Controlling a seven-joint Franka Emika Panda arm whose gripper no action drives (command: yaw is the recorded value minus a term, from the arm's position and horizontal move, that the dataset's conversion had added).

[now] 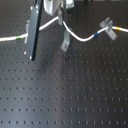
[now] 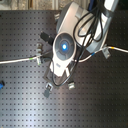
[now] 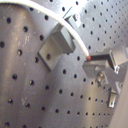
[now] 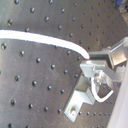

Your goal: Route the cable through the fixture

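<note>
A: Is any writing or a label readable?

B: None can be read in any view. The only marks are the colour bands on the cable (image 1: 80, 36): in the first exterior view a green one sits at the first exterior view's left, a blue one further right, and a yellow one just past the forked clip (image 1: 106, 25).

A: Going left to right there, what lies along the board?

B: The cable enters at the left edge of the perforated black board (image 1: 65, 95) and passes behind a dark slanted bar (image 1: 34, 30) that hides a short stretch. It rises toward the gripper (image 1: 61, 20), then falls past the fixture (image 1: 66, 42), touching or just beside its top; which, the frame does not settle. Then it climbs to the forked clip and leaves at the right.

A: And the gripper?

B: In the first wrist view the fingers (image 3: 102, 61) close on the cable, so it grips it. The second wrist view shows the same, the cord ending at the fingertips.

A: What blocks the view?

B: In the second exterior view the arm (image 2: 65, 45), with a blue light and black hoses, covers the middle of the cable.
</note>
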